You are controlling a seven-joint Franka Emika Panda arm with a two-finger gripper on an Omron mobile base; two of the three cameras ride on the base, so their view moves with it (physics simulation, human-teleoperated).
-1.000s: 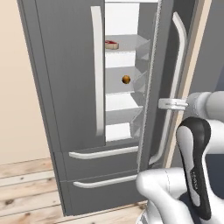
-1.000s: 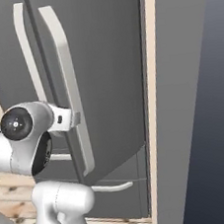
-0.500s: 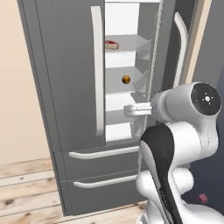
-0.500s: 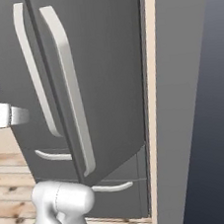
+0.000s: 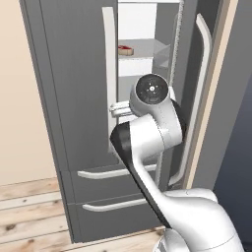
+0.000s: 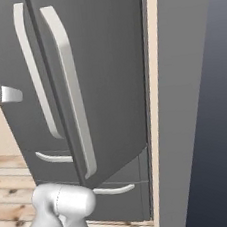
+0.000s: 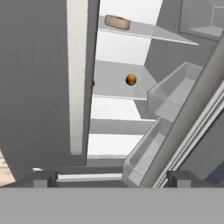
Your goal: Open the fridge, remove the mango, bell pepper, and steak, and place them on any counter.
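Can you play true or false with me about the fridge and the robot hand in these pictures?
1. The fridge has its right door partly open. True.
2. The mango sits on a white shelf inside. True.
3. The gripper is squeezing the mango. False: its jaws are open and empty.
4. The steak lies on a shelf below the mango. False: in the left base view's upright picture it lies on a high shelf, above.
5. The bottom drawers are pulled out. False: both are closed.
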